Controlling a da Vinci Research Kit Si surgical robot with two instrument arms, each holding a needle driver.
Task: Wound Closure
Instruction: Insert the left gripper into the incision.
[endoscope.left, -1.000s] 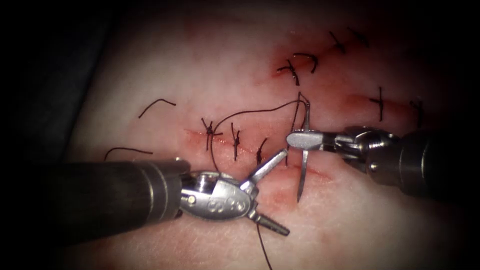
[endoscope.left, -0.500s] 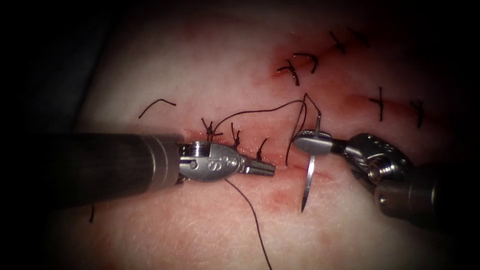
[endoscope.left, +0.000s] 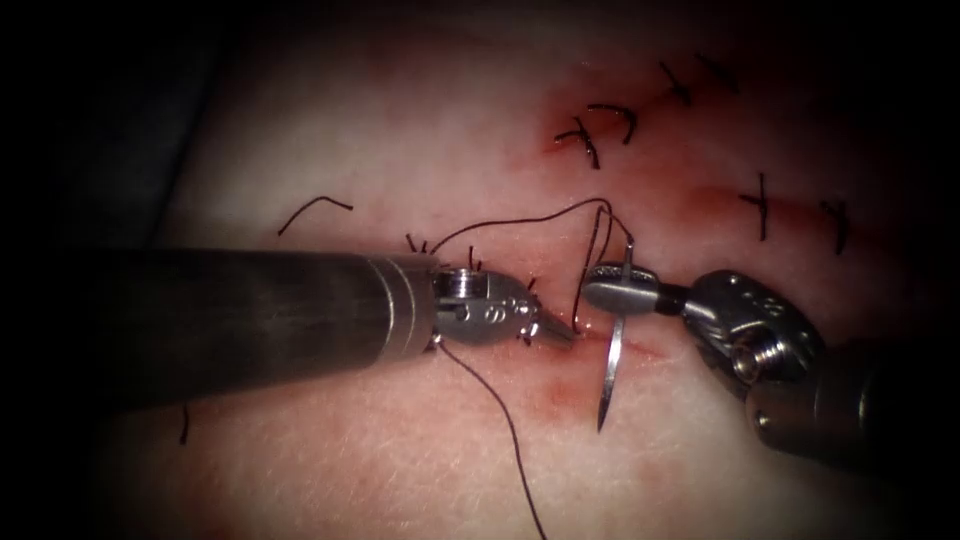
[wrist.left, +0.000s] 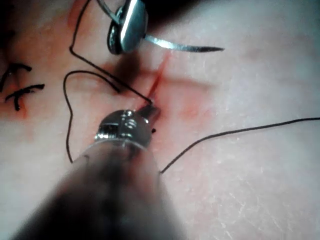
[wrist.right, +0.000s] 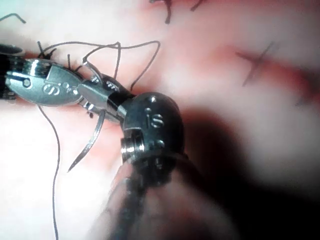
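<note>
Endoscope view: the right tool (endoscope.left: 600, 292) comes in from the right edge of the tissue (endoscope.left: 400, 150), its jaws pinching the needle (endoscope.left: 612, 360) high on its curve, near the thread end. The needle hangs free above the tissue, point down, just right of the open end of the cut (endoscope.left: 600, 340); it is not in the tissue. The left tool (endoscope.left: 558, 334) lies along the cut with its jaws pressed together, tip down at the cut line where the thread (endoscope.left: 500, 222) meets the tissue; whether it grips thread or tissue there cannot be told. Thread arches from the needle's top leftward to the finished stitches (endoscope.left: 470, 262), and another strand trails toward the tissue's near edge. Red fluid (endoscope.left: 560, 392) stains the tissue beside the cut. Cut ends of thread (endoscope.left: 312, 210) lie at the far left.

Left wrist view: the left tool (wrist.left: 150, 108) touches the red line of the cut, jaws together. The right tool (wrist.left: 127, 25) holds the needle (wrist.left: 190, 47), clear of the tissue.

Right wrist view: the right tool (wrist.right: 92, 90) clamps the needle (wrist.right: 90, 142), whose point hangs free; the left tool (wrist.right: 50, 90) lies close beside it.
</note>
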